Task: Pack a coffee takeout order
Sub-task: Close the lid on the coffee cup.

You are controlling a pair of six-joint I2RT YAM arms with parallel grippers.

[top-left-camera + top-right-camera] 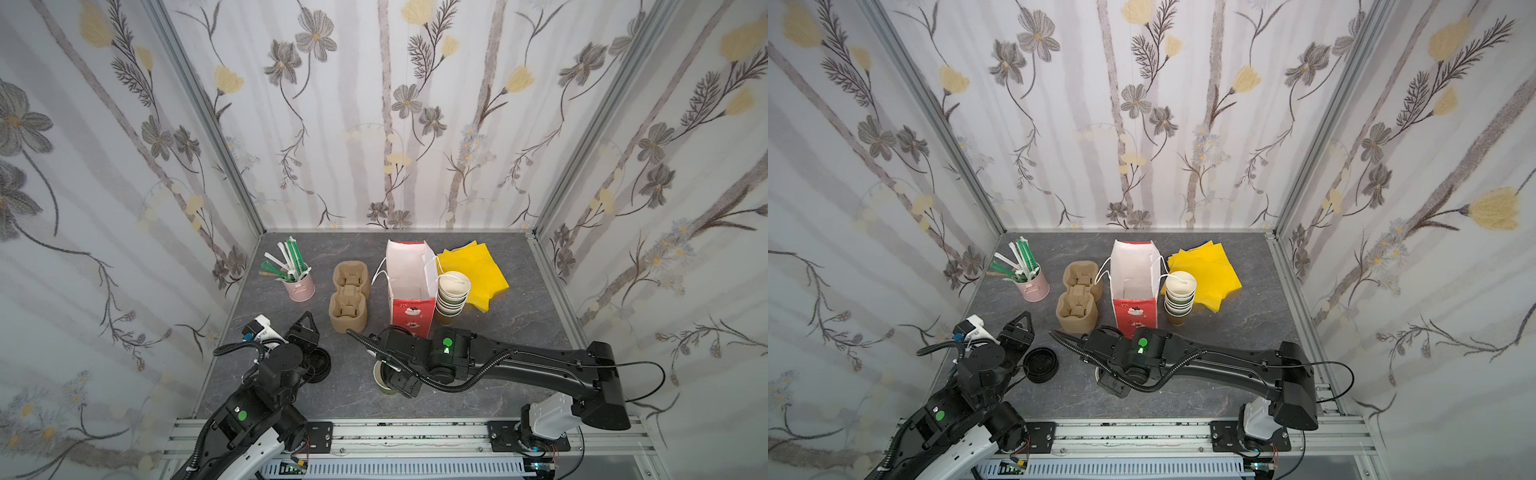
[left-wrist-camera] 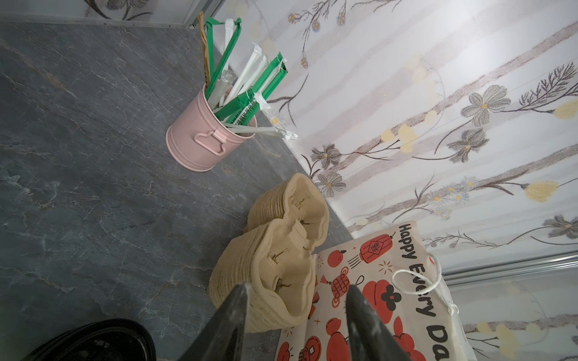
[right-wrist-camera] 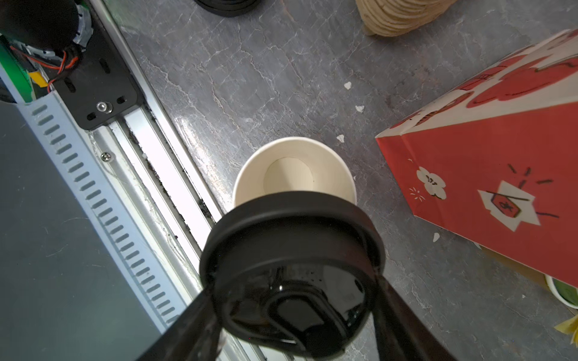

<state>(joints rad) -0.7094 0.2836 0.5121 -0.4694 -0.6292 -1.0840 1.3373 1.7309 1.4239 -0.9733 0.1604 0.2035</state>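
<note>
The right claw (image 3: pixel 294 312) pinches the black lid (image 3: pixel 291 231), likely stiff and slick, by its rim above the light, crushable-looking paper cup (image 3: pixel 294 162). The left claw (image 2: pixel 297 289) gapes empty.

Bright, even, diffuse light; soft shadows. Top views bowed at edges. Glare on black lid (image 3: pixel 291 265), slightly blurred.

The grey marbled worktop (image 1: pixel 498 332) carries a pink pail (image 1: pixel 300 287), stacked pulp carriers (image 1: pixel 349 303), an upright red paper bag (image 1: pixel 413 318), nested cups (image 1: pixel 453 297), yellow napkins (image 1: pixel 478 266), black lids (image 1: pixel 1040 365) and an open paper cup (image 3: pixel 294 172).
</note>
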